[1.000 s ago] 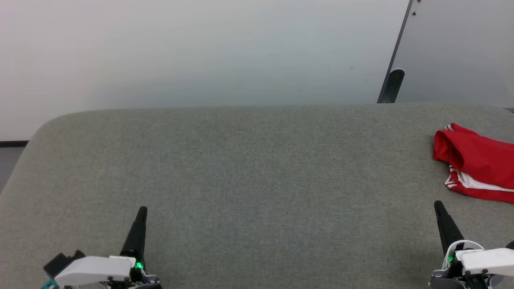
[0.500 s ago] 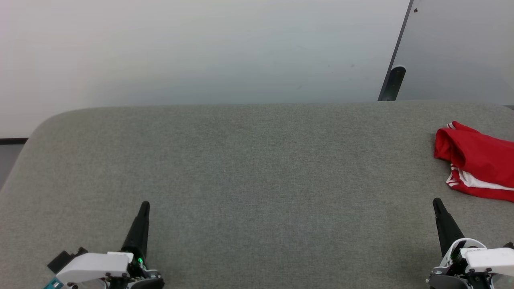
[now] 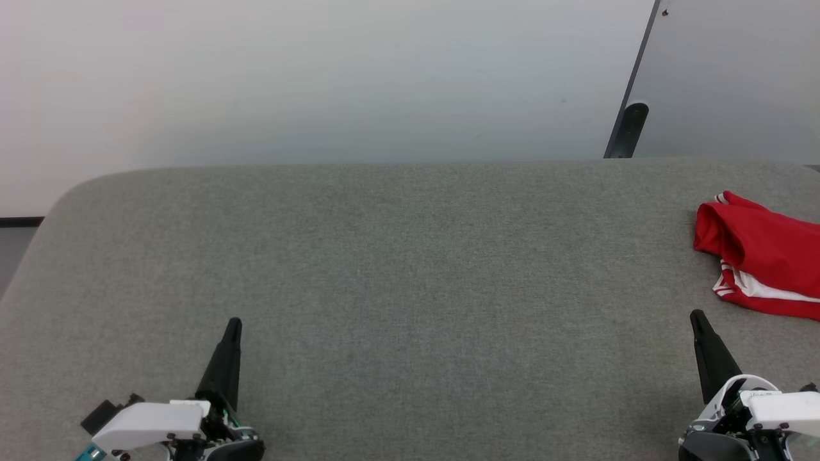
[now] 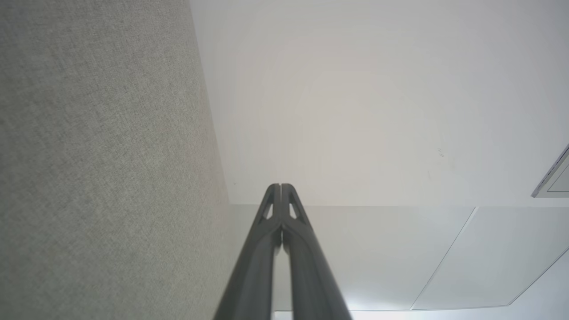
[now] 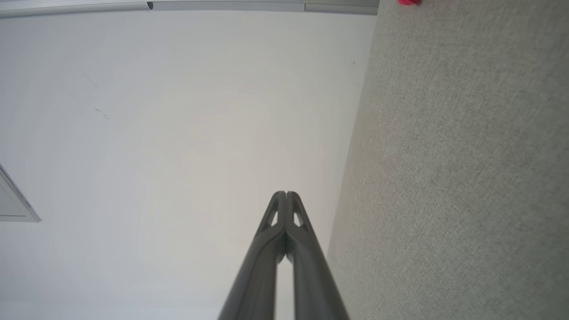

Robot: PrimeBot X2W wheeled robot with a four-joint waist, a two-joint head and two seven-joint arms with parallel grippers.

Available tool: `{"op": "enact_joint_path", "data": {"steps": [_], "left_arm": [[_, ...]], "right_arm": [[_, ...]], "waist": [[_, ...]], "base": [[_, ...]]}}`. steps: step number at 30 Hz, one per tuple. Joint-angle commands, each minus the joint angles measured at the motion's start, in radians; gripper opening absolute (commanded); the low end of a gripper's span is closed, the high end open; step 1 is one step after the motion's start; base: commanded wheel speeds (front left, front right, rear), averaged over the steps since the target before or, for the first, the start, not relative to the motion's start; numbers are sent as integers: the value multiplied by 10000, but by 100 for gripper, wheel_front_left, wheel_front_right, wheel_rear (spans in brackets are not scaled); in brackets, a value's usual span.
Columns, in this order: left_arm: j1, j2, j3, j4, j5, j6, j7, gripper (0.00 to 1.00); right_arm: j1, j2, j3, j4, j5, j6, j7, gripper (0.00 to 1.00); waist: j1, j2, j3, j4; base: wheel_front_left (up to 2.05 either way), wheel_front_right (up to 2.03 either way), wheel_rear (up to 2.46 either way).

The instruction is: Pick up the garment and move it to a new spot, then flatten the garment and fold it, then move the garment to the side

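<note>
The garment, red with a white band and white stripes, lies folded at the far right of the grey fabric surface, cut off by the picture's right edge. A red sliver of the garment shows at the top of the right wrist view. My left gripper is shut and empty at the lower left, its fingers pressed together. Just below the garment and apart from it, my right gripper is shut on nothing, tips touching.
A pale wall rises behind the surface's rounded far edge. A dark slanted post and a grey panel stand at the back right. The surface's left corner curves away toward a dark floor strip.
The whole head view has shifted slightly, so the camera moved. Both grippers sit a little higher in the picture than one second ago; the garment lies as before.
</note>
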Motion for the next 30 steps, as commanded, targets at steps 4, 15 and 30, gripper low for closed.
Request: {"op": "enact_joint_path", "data": {"steps": [4, 15, 30], "left_arm": [[-113, 4, 29, 21, -29, -62, 34, 0], [-112, 4, 28, 18, -30, -62, 34, 0], [-111, 4, 29, 18, -31, -62, 33, 0]], "right_arm": [[-51, 41, 9, -24, 40, 0, 19, 0], [-51, 40, 11, -24, 41, 0, 18, 0], [-51, 40, 12, -24, 42, 0, 17, 0]], "waist": [[0, 0, 0, 0], [0, 0, 0, 0], [0, 0, 0, 0]], "base": [[0, 0, 0], [0, 0, 0], [0, 0, 0]]}}
